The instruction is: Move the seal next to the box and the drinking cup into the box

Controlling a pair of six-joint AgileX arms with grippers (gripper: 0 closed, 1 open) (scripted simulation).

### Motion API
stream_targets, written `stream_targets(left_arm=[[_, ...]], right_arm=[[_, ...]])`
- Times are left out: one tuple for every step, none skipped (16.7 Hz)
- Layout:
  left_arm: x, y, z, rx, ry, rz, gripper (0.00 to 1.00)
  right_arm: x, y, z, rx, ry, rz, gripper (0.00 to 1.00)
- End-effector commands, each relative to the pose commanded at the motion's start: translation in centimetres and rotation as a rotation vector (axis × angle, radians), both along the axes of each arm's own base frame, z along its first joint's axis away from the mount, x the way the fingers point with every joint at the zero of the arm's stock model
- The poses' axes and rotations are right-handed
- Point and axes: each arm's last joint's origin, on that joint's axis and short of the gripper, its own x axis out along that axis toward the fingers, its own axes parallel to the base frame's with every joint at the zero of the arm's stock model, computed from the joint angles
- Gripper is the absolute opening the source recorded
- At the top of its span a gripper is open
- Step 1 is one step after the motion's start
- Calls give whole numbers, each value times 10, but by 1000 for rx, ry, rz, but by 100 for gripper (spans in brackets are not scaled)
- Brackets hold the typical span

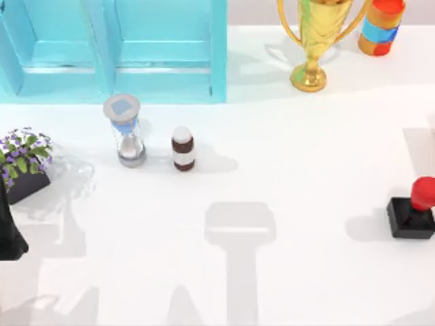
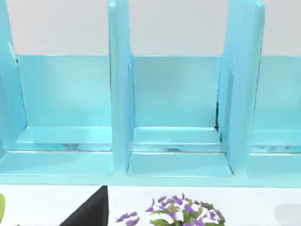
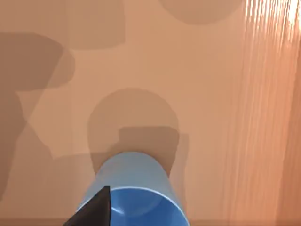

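Fingers first: on our right arm we see one dark fingertip (image 3: 96, 207) against the rim of the drinking cup (image 3: 134, 193), the blue tumbler close under the right wrist camera with its open mouth toward us. We cannot tell how wide that pair is spread, nor whether it truly pinches the cup. Behind the cup lies a tan, wood-toned surface carrying soft shadows.

On our left arm, a dark finger (image 2: 91, 212) pokes into the left wrist view, and again we cannot tell how it stands. That arm sits at the table's left edge in the top view, a dark shape (image 1: 10, 231) beside the potted purple flowers (image 1: 24, 159). Its camera faces the turquoise shelf unit (image 2: 120, 94) with upright dividers.

Over on the right edge of the white table (image 1: 299, 170) stands the seal (image 1: 413, 209), red knob on black block, upright. An hourglass (image 1: 126, 130) and a brown-and-white bottle (image 1: 183, 149) stand side by side, apart, in front of the shelf. Farther back right, the gold trophy (image 1: 314, 41) stands near the striped cylinder (image 1: 380, 26).
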Motion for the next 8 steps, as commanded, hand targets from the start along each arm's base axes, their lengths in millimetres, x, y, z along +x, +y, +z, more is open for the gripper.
stream_targets(left_arm=[[0,0,0,0,0,0,100],[0,0,0,0,0,0,100],[0,0,0,0,0,0,100],[0,0,0,0,0,0,100],[0,0,0,0,0,0,100],[0,0,0,0,0,0,100],[0,0,0,0,0,0,100],[0,0,0,0,0,0,100]], right_arm=[[0,-1,10,-2,-4,-2,100],[-2,-3,18,-4,0,-9,100],[-4,-4,26,-5,12,-17,100],[-7,-4,31,-1,32,-24,100],[-10,-3,36,7,56,-29,100],[-13,-1,39,17,84,-32,100],[-15,1,41,26,110,-34,100],[-17,4,43,35,135,-35,100]])
